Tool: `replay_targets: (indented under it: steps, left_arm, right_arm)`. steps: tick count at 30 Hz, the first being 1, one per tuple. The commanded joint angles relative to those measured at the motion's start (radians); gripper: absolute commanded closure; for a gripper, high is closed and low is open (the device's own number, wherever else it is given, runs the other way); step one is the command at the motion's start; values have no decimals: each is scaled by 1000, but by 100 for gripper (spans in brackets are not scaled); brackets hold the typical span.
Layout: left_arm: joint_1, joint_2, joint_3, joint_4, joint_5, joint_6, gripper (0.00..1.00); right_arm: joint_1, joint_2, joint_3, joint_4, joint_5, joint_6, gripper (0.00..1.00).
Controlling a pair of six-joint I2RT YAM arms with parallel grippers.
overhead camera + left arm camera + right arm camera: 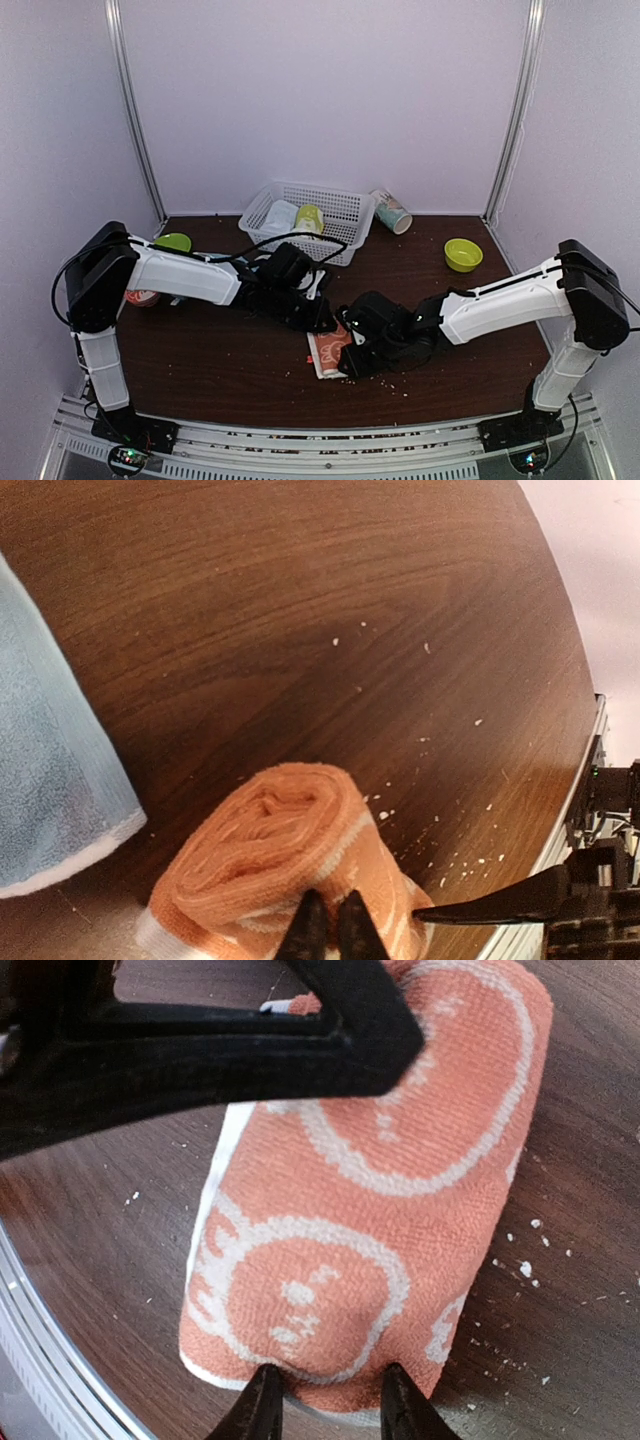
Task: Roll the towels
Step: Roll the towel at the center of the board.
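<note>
Peach towel (400,1230), rolled, lies toward the near edge of the table (230,360); the right gripper (330,1410) straddles its near end, fingers parted; the left gripper (328,930), closed, rests its tips on the roll; expect light, soft, springy cloth that will likely unroll if freed, so hold across the outer flap; beyond it, your blue towel (50,780) lies flat, not yet rolled.

The rolled towel (326,350) lies on the table (220,365), before the basket (345,213).

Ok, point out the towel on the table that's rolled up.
The peach-orange towel with white cartoon prints: it is wound into a roll. The light blue towel beside it lies flat, unrolled.
</note>
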Motion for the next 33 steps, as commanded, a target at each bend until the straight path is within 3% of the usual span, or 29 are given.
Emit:
replay_targets:
  steps: [1, 7, 15, 27, 33]
  left_arm:
    - [13, 6, -10, -41, -84, 21, 100]
    - [19, 8, -54, -33, -123, 22, 100]
    - [19, -28, -125, 4, -139, 11, 100]
    - [18, -106, -242, 100, -166, -39, 100]
    - [18, -110, -264, 120, -159, -49, 100]
  right_arm:
    - [5, -44, 29, -55, 32, -26, 63]
    - [-3, -80, 46, -58, 46, -1, 60]
    - [-68, -135, 0, 71, -25, 79, 52]
    - [-31, 20, 118, 40, -106, 36, 70]
    - [15, 124, 176, -45, -100, 2, 72]
